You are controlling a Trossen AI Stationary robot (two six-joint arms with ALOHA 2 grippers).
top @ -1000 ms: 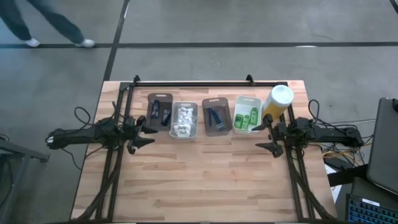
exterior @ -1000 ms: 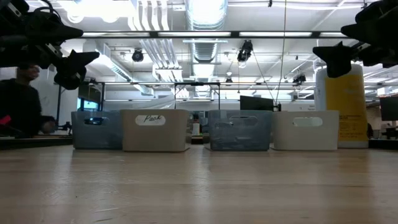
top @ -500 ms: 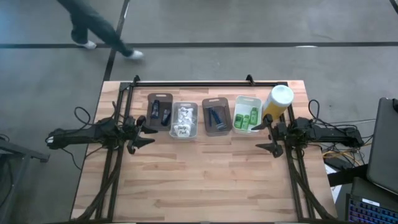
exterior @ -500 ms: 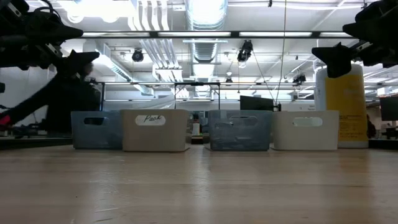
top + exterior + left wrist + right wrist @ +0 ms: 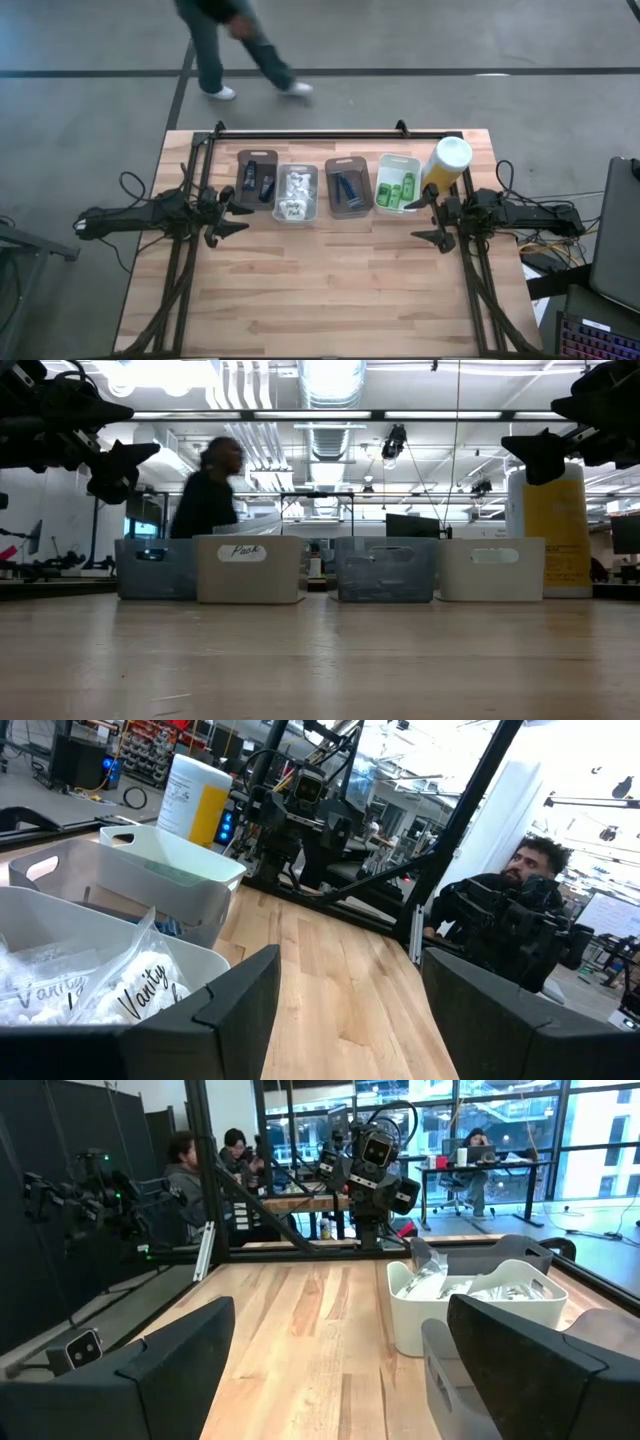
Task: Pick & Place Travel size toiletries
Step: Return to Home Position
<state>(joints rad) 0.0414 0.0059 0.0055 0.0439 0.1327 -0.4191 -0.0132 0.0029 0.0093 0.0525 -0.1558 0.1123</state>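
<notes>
My right gripper (image 5: 418,221), open and empty, hangs just beside the tall white-capped yellow bottle (image 5: 447,162), a sloppy swing could topple it; left gripper (image 5: 236,218), also open, is well apart from it

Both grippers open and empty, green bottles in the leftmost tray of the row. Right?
No: the high view shows the green bottles in the rightmost tray, beside the yellow bottle. The left gripper and right gripper are open and empty.
</notes>
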